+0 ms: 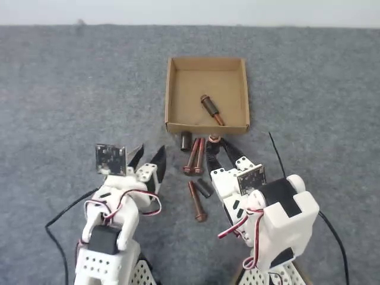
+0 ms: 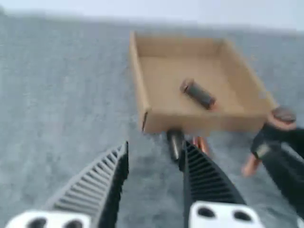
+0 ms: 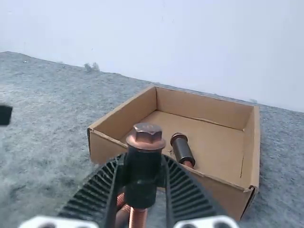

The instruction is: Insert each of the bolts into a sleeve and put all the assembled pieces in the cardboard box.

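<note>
Bolt stands head up through a sleeve that the right claw clamps between its jaws, just outside the near wall of the box. One assembled piece lies inside the box toward that wall. On the table between the arms lie a loose sleeve, two bolts side by side, another sleeve and a third bolt, while the left claw is part open and empty near the loose sleeve.
</note>
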Motion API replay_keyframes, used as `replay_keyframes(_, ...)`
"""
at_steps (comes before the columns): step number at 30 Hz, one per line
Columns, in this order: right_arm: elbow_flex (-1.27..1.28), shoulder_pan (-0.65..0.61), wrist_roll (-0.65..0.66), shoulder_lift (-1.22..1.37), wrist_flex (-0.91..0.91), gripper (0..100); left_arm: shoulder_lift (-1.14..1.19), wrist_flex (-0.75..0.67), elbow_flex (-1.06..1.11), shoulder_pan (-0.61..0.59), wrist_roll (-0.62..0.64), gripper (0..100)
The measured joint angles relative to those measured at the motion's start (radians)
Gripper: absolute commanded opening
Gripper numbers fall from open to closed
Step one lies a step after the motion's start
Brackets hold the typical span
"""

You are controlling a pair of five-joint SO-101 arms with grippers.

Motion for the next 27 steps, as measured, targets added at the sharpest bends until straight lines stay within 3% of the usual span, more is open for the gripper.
replay_keyframes(7, 0.0, 0.048, 0.098, -0.002, -0.002, 0.6, 0.002, 0.146, 0.0, -0.132, 0.0, 17)
replay_keyframes(14, 0.005, 0.157, 0.181, -0.023, -0.058, 0.6, 0.002, 0.18, 0.0, -0.284, 0.0, 15)
replay_keyframes(18, 0.031, 0.169, 0.184, -0.117, -0.057, 0.6, 0.002, 0.189, 0.0, -0.298, -0.003, 1)
replay_keyframes(27, 0.052, 0.19, 0.187, -0.411, 0.193, 0.6, 0.002, 0.192, 0.0, -0.299, -0.089, 1)
